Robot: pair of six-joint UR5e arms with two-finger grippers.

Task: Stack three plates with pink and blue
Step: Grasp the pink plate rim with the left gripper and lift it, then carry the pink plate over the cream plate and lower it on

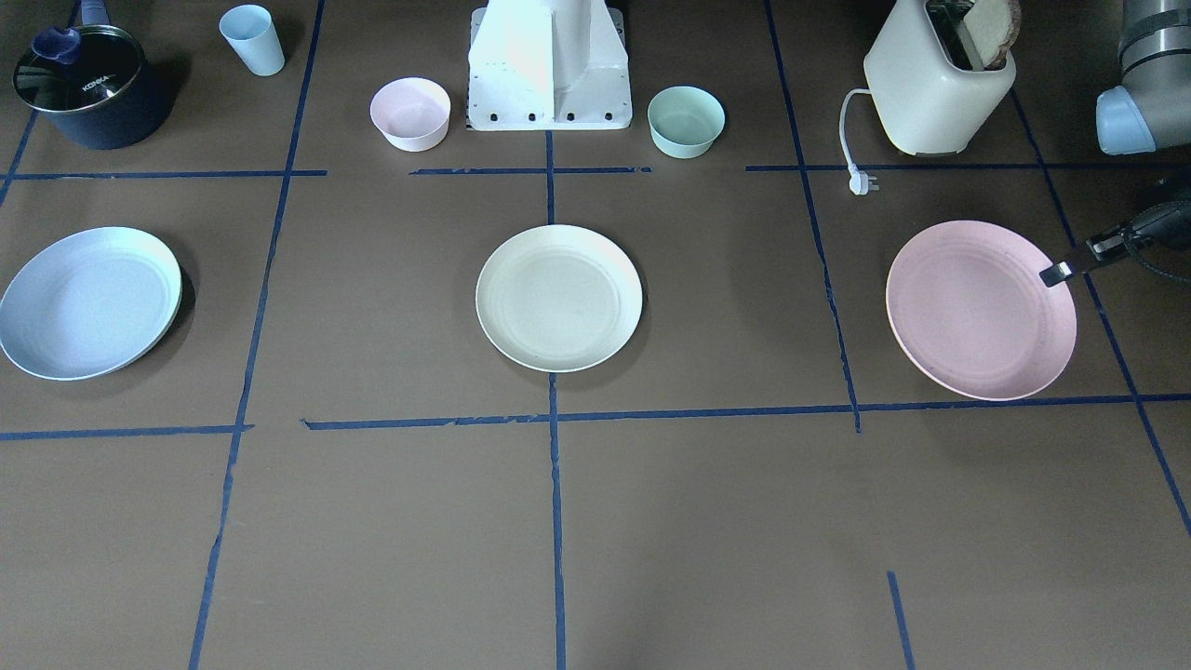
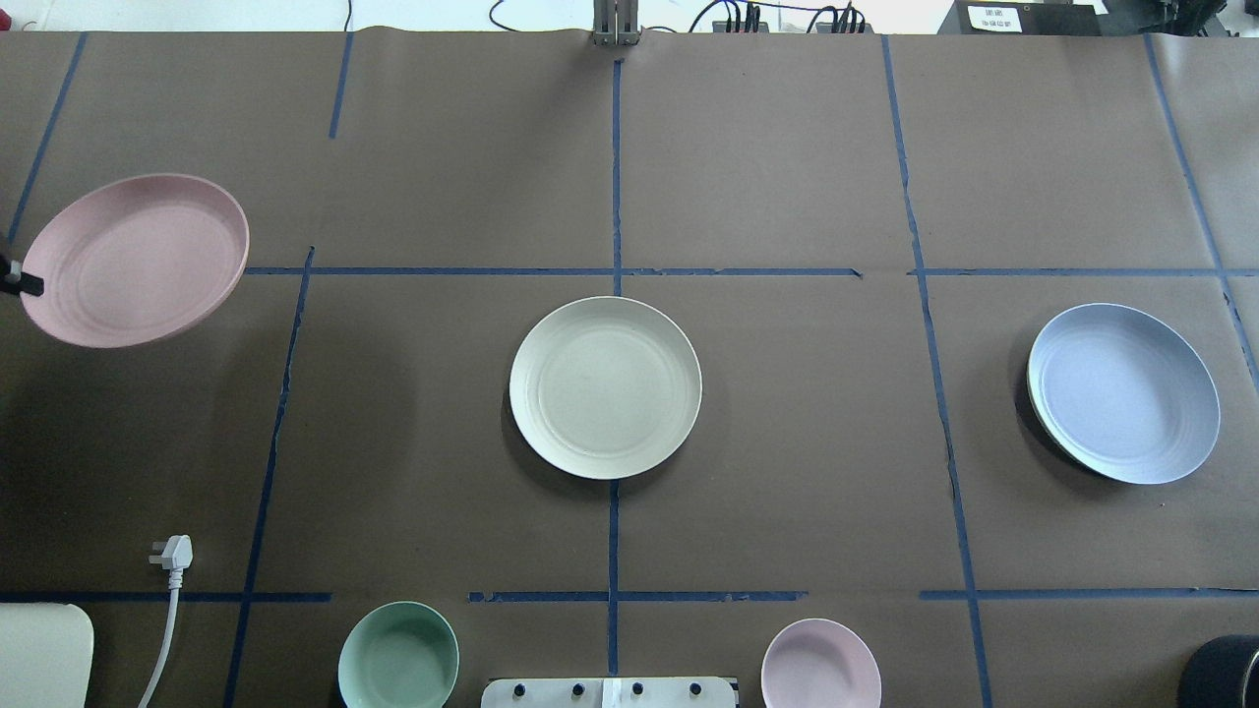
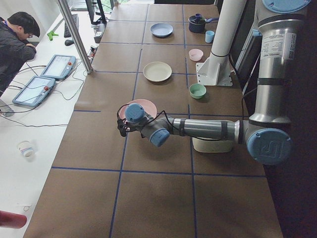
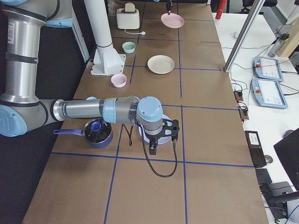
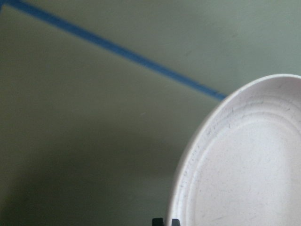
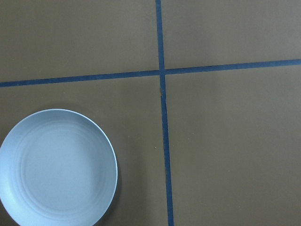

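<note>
The pink plate (image 1: 977,312) hangs a little above the table at the robot's left end, also in the overhead view (image 2: 138,258). My left gripper (image 1: 1056,274) is shut on its rim; its fingertips show at the bottom edge of the left wrist view (image 5: 165,221). The blue plate (image 1: 88,302) lies flat at the robot's right end (image 2: 1123,391) and shows in the right wrist view (image 6: 56,167). The cream plate (image 1: 558,298) lies in the middle. My right gripper (image 4: 161,135) hovers over the blue plate, seen only in the exterior right view; I cannot tell if it is open.
Along the robot's side stand a toaster (image 1: 935,84) with its loose plug (image 1: 863,181), a green bowl (image 1: 686,119), the robot base (image 1: 549,65), a pink bowl (image 1: 410,112), a blue cup (image 1: 252,39) and a dark pot (image 1: 88,88).
</note>
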